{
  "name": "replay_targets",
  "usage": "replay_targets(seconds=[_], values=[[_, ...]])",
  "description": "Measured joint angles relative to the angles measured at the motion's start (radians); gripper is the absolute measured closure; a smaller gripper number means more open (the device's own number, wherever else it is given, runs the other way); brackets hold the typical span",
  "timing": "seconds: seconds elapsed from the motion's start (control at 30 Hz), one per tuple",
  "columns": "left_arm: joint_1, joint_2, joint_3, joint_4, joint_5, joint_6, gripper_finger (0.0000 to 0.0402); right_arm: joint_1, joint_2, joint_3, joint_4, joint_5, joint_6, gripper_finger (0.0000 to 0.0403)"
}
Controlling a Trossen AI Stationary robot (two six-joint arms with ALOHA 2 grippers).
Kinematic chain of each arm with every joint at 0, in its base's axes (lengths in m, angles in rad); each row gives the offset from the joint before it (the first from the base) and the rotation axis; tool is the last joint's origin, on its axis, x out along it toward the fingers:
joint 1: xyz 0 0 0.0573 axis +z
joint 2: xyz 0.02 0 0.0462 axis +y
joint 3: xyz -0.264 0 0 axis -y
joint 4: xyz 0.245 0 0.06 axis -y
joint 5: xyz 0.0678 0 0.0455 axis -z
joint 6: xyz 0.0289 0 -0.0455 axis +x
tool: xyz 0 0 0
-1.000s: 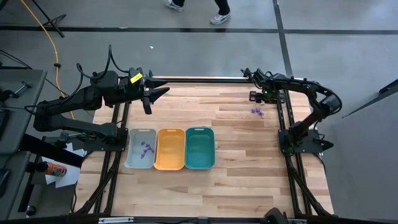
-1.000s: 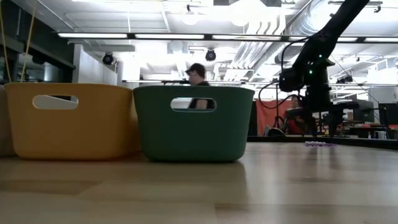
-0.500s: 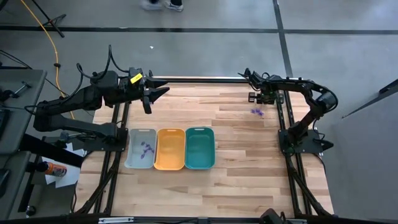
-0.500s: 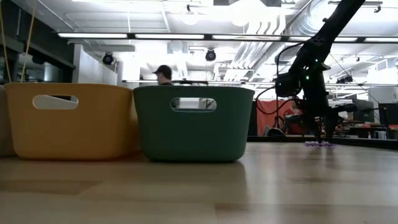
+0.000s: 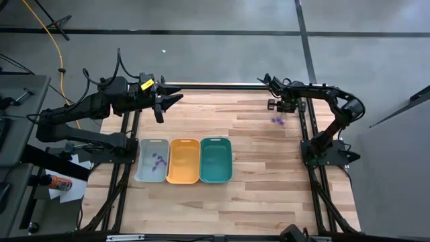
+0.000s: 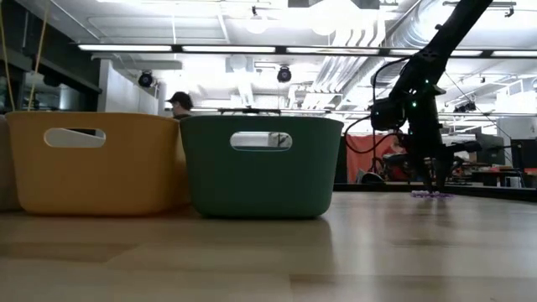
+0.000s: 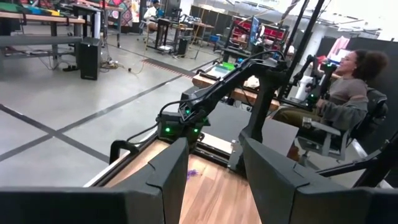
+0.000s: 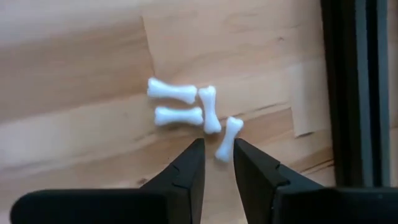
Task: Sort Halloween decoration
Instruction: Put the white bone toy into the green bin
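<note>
Your right gripper [image 8: 216,163] sits at the high view's upper right, fingers narrowed around one white bone [image 8: 228,138]; three more bones [image 8: 179,103] lie beside it. Others in grey tray [image 5: 142,161]. Left gripper [image 5: 169,102] waits upper left, jaws apart.

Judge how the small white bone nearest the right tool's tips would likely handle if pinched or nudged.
The white bone looks like rigid moulded plastic, so probably stiff and very light. Its thin shaft between knobbed ends may let it pivot or skid on the smooth wooden table if the right tool closes off-centre. The neighbouring bones lie close and might get bumped.
</note>
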Motion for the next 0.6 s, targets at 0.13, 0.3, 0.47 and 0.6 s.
replay_targets(seconds=[0.13, 0.3, 0.47, 0.6], values=[[0.0, 0.0, 0.0, -0.001, 0.001, -0.028, 0.0254, -0.013, 0.0, 0.0, 0.02, 0.004, 0.054, 0.0325], [0.0, 0.0, 0.0, -0.025, 0.029, -0.043, 0.0254, -0.022, 0.009, -0.001, -0.011, 0.008, 0.065, 0.0325], [0.0, 0.0, 0.0, -0.055, 0.031, -0.043, 0.0254, -0.022, 0.011, -0.001, -0.011, 0.027, 0.109, 0.0325], [0.0, -0.001, 0.0, -0.058, 0.031, -0.043, 0.0254, -0.021, 0.011, -0.021, 0.004, 0.021, 0.169, 0.0325]])
